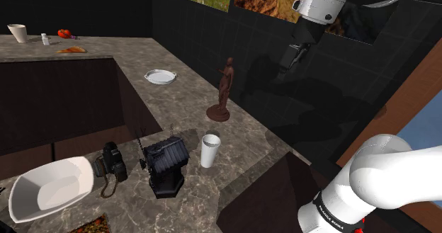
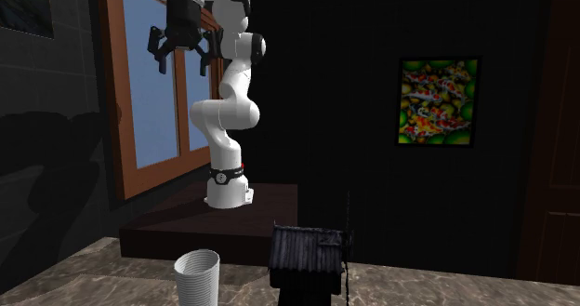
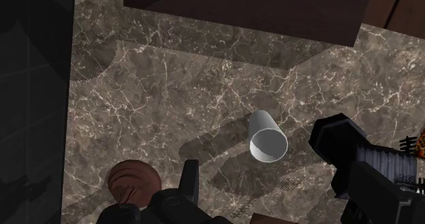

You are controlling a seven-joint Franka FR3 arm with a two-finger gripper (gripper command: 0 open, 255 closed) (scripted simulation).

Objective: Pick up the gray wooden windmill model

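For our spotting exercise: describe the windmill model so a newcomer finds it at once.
On the brown marbled counter, find the white basin at the shoulder view's lower left. There, between a black camera and a white ribbed cup, stands the dark grey slatted windmill model: the only house-shaped thing, with thin blades.

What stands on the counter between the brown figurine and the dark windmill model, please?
A white ribbed cup stands between the figurine and the windmill model, on the marble counter, as the wrist view shows.
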